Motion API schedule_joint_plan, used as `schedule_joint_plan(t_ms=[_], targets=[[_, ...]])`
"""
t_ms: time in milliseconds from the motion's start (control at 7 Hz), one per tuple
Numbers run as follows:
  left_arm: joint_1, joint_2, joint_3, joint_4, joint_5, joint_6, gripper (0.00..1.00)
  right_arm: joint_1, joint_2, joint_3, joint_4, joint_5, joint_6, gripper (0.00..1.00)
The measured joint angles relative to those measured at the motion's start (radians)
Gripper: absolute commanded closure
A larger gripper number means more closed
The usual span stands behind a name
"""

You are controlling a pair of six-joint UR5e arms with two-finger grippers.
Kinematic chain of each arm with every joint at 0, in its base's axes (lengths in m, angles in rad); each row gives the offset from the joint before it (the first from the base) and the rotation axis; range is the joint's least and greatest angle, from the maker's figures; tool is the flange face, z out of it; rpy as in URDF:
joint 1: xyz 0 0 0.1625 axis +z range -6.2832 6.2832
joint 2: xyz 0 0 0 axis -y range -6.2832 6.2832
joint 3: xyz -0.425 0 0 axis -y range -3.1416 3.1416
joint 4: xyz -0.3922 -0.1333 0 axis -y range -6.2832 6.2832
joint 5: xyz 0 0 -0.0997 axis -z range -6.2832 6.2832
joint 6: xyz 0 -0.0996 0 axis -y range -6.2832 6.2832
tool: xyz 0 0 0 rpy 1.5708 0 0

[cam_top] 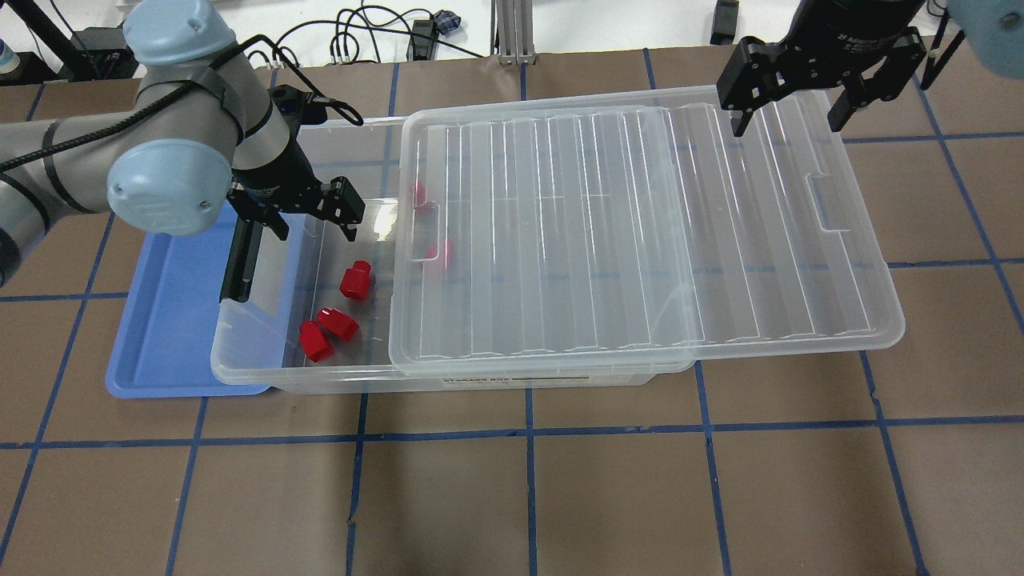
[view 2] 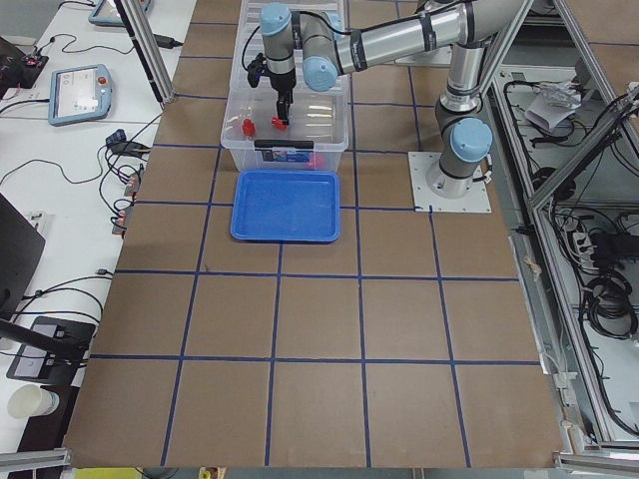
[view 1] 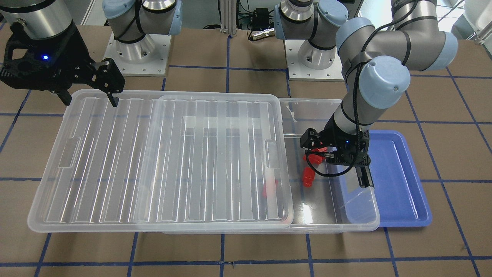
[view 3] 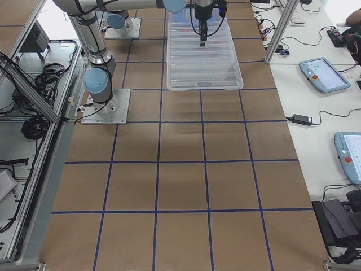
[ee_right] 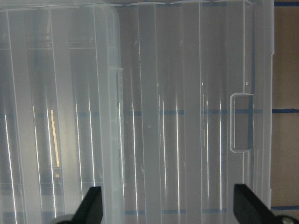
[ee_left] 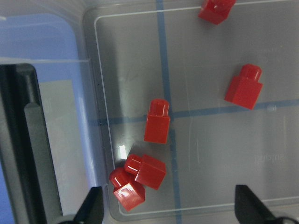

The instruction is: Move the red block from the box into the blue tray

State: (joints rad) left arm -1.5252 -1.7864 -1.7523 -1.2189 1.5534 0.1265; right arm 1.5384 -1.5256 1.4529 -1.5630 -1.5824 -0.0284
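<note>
The clear box has its ribbed lid slid aside, which leaves the left end open. Three red blocks lie in the open end, and two more show through the lid. My left gripper hangs open and empty above that end. In the left wrist view it is over the red blocks, not touching them. The blue tray sits beside the box, partly under its end. My right gripper is open above the lid's far edge.
A black latch bar stands on the box's end wall next to the left gripper. The lid overhangs the box on the right. The table is brown with blue tape lines. The arm bases stand behind the box.
</note>
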Motion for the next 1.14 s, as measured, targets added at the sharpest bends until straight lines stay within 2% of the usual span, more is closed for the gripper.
schedule_joint_plan(t_ms=[571,1000,1143], targets=[[0.001,-0.067,-0.134,0.213,-0.002,0.009,0.0,-0.001,-0.002,0.005,0.001,0.0,-0.002,0.0],[0.0,-0.111,-0.167,0.258,-0.002,0.019,0.03,-0.001,0.0,0.003,-0.001,0.011,-0.001,0.0],[0.0,-0.132,-0.171,0.279,-0.001,0.02,0.35,0.0,0.0,0.002,-0.002,0.012,-0.001,0.0]])
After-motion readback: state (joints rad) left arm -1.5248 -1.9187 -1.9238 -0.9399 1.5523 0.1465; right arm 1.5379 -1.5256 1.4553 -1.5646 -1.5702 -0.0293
